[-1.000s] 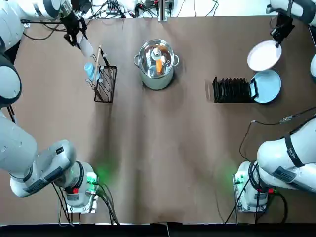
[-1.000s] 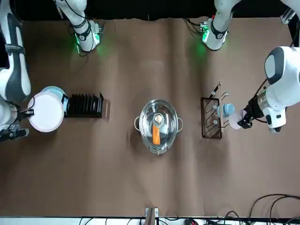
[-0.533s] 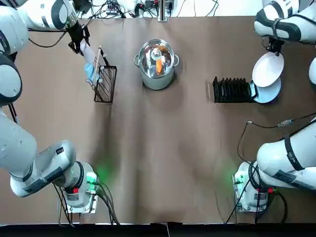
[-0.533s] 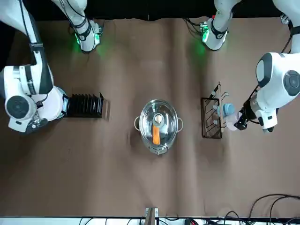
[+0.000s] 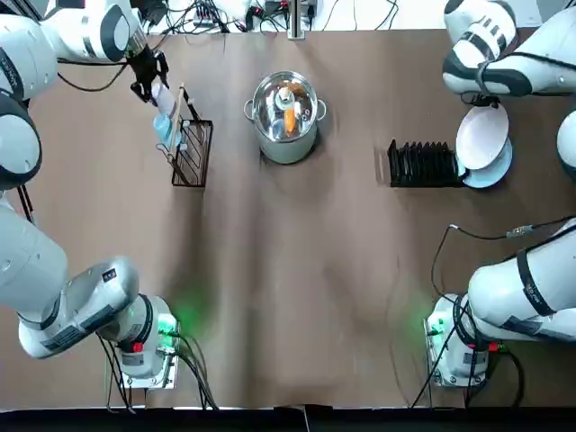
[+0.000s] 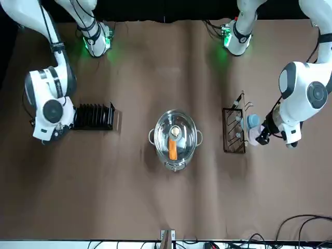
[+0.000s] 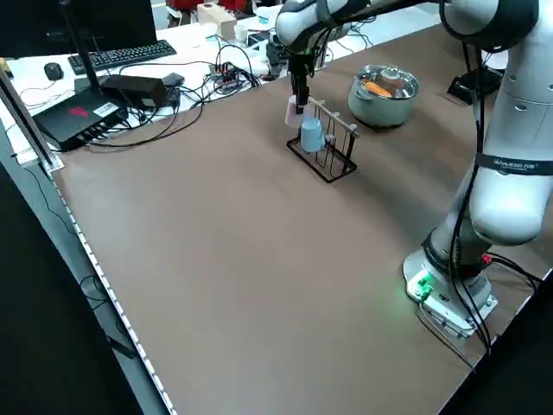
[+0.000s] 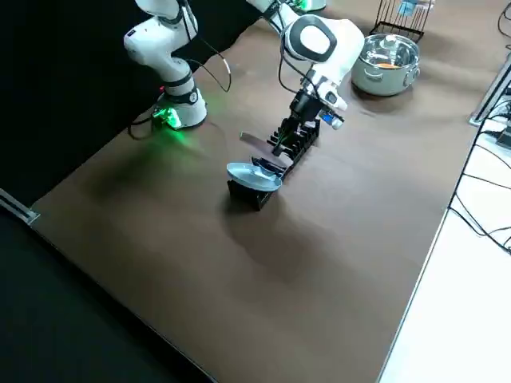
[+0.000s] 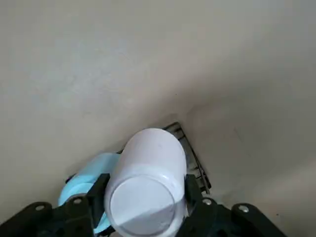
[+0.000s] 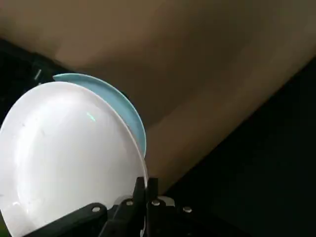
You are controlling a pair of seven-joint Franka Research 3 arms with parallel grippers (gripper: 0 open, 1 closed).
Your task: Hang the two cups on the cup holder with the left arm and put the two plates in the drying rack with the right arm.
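While our left gripper point(image 9: 145, 210) clamps the smooth pale cylindrical cup point(image 9: 148, 182) beside the black wire cup holder point(image 5: 191, 153), our right gripper point(image 10: 148, 197) pinches the glossy round white plate point(image 10: 69, 158) by the slotted black drying rack point(image 5: 423, 164).

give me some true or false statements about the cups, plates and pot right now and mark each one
1. The left end effector holds the white cup. True.
2. The blue cup lies flat on the table away from the cup holder. False: it is at the holder, beside its wooden bar.
3. The right end effector grips the white plate. True.
4. The blue plate sits at the end of the drying rack. True.
5. The pot is empty. False: something orange is inside.
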